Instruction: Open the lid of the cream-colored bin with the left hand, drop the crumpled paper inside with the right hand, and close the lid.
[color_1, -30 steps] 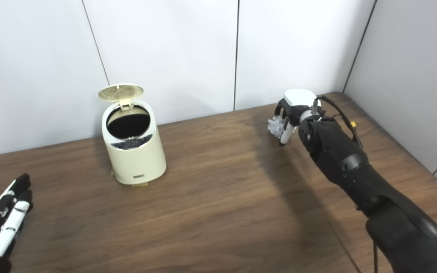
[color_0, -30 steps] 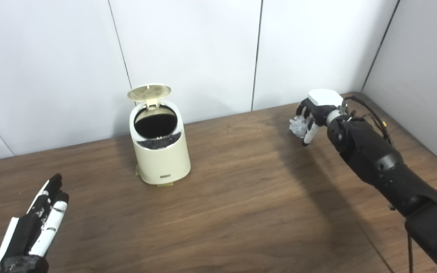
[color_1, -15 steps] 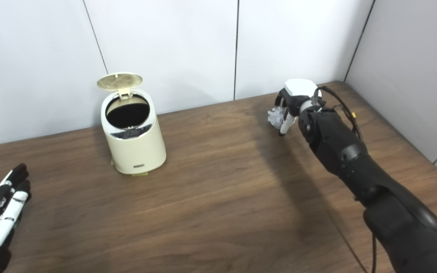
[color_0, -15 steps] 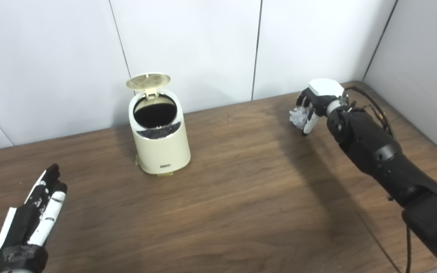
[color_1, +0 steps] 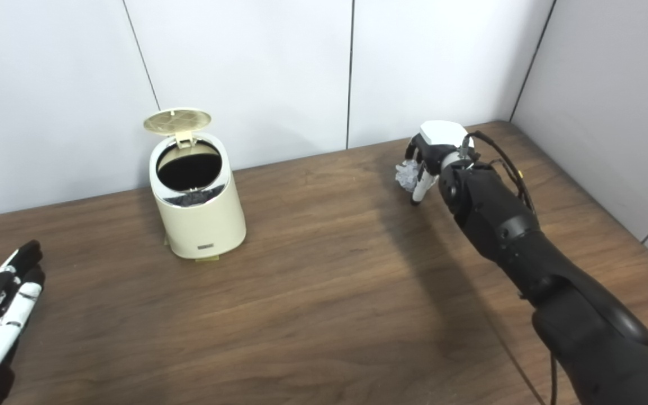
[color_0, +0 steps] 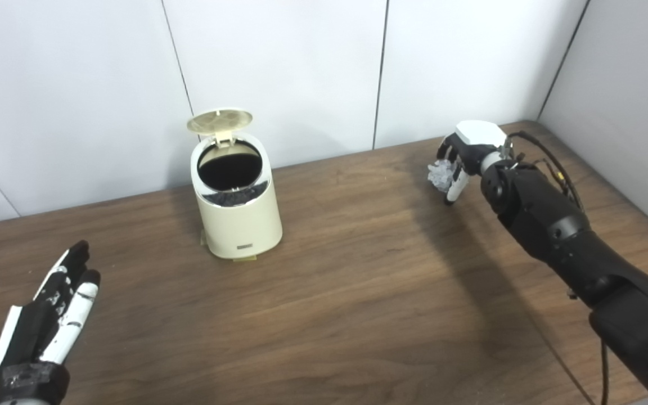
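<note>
The cream-colored bin (color_0: 238, 214) stands at the back left of the wooden table, its round lid (color_0: 220, 120) tipped up and back so the dark inside shows. My right hand (color_0: 464, 154) is far to the bin's right near the back wall, part open around the crumpled paper (color_0: 440, 172), a pale grey wad resting on the table. My left hand (color_0: 48, 320) lies low at the front left, palm up, fingers straight and close together, holding nothing, well short of the bin.
White wall panels close off the back and a grey wall (color_0: 628, 95) the right side. The brown tabletop (color_0: 358, 292) stretches between bin and right arm (color_0: 554, 230).
The camera tilted, so the whole picture shifted upward. My right hand with the paper has edged slightly left toward the bin. The left hand has barely moved; the lid stays up.
</note>
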`<state>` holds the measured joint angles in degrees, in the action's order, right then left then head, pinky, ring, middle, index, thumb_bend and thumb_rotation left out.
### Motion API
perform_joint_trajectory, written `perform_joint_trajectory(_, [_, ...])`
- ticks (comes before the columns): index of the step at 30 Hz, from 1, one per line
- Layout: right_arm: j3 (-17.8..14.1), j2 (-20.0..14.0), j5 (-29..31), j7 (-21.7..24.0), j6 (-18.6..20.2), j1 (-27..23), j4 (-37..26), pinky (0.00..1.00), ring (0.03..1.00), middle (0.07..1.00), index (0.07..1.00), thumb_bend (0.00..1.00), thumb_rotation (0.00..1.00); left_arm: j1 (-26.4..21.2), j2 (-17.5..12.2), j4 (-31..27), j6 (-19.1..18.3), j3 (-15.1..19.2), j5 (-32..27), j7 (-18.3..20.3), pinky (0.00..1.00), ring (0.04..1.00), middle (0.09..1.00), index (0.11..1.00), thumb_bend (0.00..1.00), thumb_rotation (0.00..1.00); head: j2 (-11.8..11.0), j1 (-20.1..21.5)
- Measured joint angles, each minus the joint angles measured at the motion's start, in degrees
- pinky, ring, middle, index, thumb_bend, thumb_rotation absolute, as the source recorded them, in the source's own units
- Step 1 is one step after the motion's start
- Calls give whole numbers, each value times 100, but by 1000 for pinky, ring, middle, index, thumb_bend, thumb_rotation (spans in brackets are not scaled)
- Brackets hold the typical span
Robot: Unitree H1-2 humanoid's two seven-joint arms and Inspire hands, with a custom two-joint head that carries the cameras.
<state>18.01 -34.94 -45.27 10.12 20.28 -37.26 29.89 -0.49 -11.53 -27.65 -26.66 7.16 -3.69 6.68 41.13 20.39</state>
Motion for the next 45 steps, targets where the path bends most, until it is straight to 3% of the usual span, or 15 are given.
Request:
perform_joint_trajectory(4, [0, 3, 1, 6, 28, 0, -6, 544, 613, 676, 696, 894, 0, 0, -13, 0, 0, -8, 9, -4, 1000, 999, 970, 976, 389, 569, 9, 0])
perform_joint_trajectory(7, [1, -1, 2, 87, 58, -1, -29, 528, 571, 629, 629, 841, 0, 0, -30, 0, 0, -11, 25, -11, 1000, 1000, 968, 974, 391, 570, 17, -9])
perform_joint_trajectory(8, [0, -3, 6, 120, 67, -1, -45, 514, 501, 573, 557, 684, 0, 0, -33, -1, -1, -13, 35, -15, 1000, 998, 968, 972, 388, 565, 18, -9])
perform_joint_trajectory(9, [-8, -4, 18, 156, 82, 1, -71, 496, 471, 546, 516, 604, 0, 0, -33, -3, -1, -12, 48, -19, 1000, 998, 968, 971, 388, 563, 18, -9])
perform_joint_trajectory(11, [-24, 2, 76, 168, 87, 3, -88, 469, 441, 521, 483, 537, 0, 0, -33, -7, -1, -13, 73, -23, 1000, 998, 968, 972, 386, 562, 35, 0])
perform_joint_trajectory(16, [-20, 13, 105, 175, 174, 23, -137, 435, 411, 500, 489, 520, 0, 0, -32, -14, -1, -13, 119, -23, 1000, 1000, 976, 980, 380, 570, 35, 9])
perform_joint_trajectory(21, [-10, 18, 116, 175, 188, 22, -150, 465, 434, 513, 473, 520, 0, 0, -22, -14, -1, -14, 129, -23, 1000, 1000, 975, 980, 372, 571, 26, -17])
perform_joint_trajectory(25, [-85, 18, 242, 148, 144, 39, -158, 401, 391, 505, 508, 516, 0, -1, -13, -13, 0, -35, 142, -23, 1000, 995, 971, 991, 365, 558, 0, -184])
perform_joint_trajectory(27, [-213, 18, 306, 117, 150, 111, -389, 371, 380, 504, 526, 513, 0, 0, -9, -13, 2, -62, 192, -24, 1000, 989, 965, 988, 369, 558, -9, -307])
perform_joint_trajectory(31, [-238, -34, 304, 117, 90, 255, -1167, 411, 379, 511, 507, 515, 0, 12, -7, 8, 59, -166, 325, -29, 996, 981, 954, 981, 416, 589, -53, -659])
perform_joint_trajectory(32, [-233, -62, 293, 130, 58, 294, -1440, 423, 380, 508, 503, 516, 0, 14, -6, 43, 122, -198, 378, -28, 981, 975, 951, 978, 415, 578, -96, -903])
perform_joint_trajectory(36, [-226, -148, 198, 145, -193, 311, -2212, 411, 380, 510, 497, 516, 0, 55, 6, 270, 308, -231, 425, -28, 946, 963, 945, 970, 451, 558, -132, -1160])
perform_joint_trajectory(38, [-225, -157, 194, 146, -387, 301, -2442, 372, 370, 505, 522, 513, 0, 91, 28, 349, 370, -259, 452, -35, 976, 967, 938, 964, 486, 572, -176, -1291])
perform_joint_trajectory(41, [-220, -52, 148, 208, -443, 299, -2937, 358, 375, 516, 520, 513, 0, 176, 120, 388, 430, -268, 445, -50, 947, 955, 940, 962, 473, 517, -211, -1379])
perform_joint_trajectory(45, [-163, 242, 98, 342, -544, 245, -3532, 440, 384, 518, 505, 515, 0, 210, 242, 560, 634, -310, 423, -37, 935, 943, 935, 960, 494, 513, -281, -1564])
